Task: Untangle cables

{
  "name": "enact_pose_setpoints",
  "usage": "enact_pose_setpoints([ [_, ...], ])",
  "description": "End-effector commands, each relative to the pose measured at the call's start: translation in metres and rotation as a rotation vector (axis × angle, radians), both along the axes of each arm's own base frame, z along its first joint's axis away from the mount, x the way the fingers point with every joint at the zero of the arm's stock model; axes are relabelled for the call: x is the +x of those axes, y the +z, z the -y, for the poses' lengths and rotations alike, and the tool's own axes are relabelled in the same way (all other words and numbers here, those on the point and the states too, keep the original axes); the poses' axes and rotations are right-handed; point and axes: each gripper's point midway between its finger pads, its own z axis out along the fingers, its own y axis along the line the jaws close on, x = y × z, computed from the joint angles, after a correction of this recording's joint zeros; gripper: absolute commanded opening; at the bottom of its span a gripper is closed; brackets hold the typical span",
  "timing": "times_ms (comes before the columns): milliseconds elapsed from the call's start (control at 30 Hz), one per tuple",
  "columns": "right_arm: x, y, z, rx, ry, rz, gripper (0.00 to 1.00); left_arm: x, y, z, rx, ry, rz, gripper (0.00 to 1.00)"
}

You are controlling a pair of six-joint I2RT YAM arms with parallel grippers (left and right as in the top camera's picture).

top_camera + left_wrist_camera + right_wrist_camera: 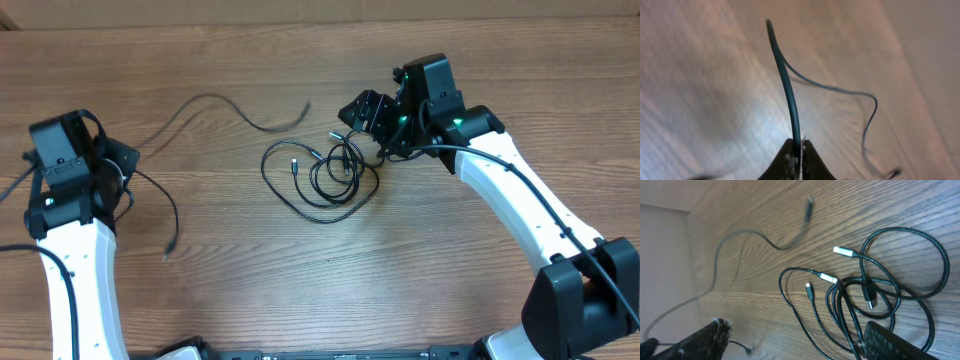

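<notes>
A tangle of thin black cables (325,175) with silvery plug tips lies in loops at the table's middle; it also shows in the right wrist view (865,290). One separate cable (215,100) runs from my left gripper (128,160) up and right, and its other end trails down to a plug (167,255). My left gripper (796,152) is shut on this cable (787,85). My right gripper (362,122) is open and empty at the tangle's upper right edge. In the right wrist view its fingers (800,345) straddle several strands, the right finger well above the loops.
The wooden table (450,290) carries only the cables and the arms. A pale wall or board (300,8) borders the far edge. The arms' own thicker black wires run along their white links (520,190).
</notes>
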Motion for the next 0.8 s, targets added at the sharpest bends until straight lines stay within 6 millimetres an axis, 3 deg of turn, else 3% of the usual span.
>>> enact_pose_setpoints([
  [0, 0.002, -0.002, 0.002, -0.02, -0.009, 0.014, 0.86, 0.001, -0.026, 0.024, -0.198, 0.004, -0.055, 0.11],
  [100, 0.002, -0.002, 0.002, -0.02, -0.01, 0.015, 0.87, 0.008, -0.039, 0.049, -0.336, -0.078, -0.078, 0.12],
  [167, 0.002, -0.002, 0.002, -0.02, -0.009, 0.015, 0.87, 0.014, -0.051, 0.055, -0.386, -0.1, -0.099, 0.22],
  [267, 0.002, -0.002, 0.002, -0.02, -0.009, 0.013, 0.88, 0.035, -0.062, 0.033, -0.238, -0.165, -0.082, 0.31],
  [367, 0.002, -0.002, 0.002, -0.02, -0.009, 0.014, 0.88, 0.057, -0.064, 0.008, -0.049, -0.256, -0.05, 0.59],
  [567, 0.002, -0.002, 0.002, -0.02, -0.01, 0.014, 0.88, 0.08, -0.082, -0.023, 0.145, -0.318, -0.075, 0.64],
  [767, 0.002, -0.002, 0.002, -0.022, -0.011, 0.015, 0.89, 0.081, -0.139, -0.021, 0.283, -0.627, -0.246, 0.8],
])
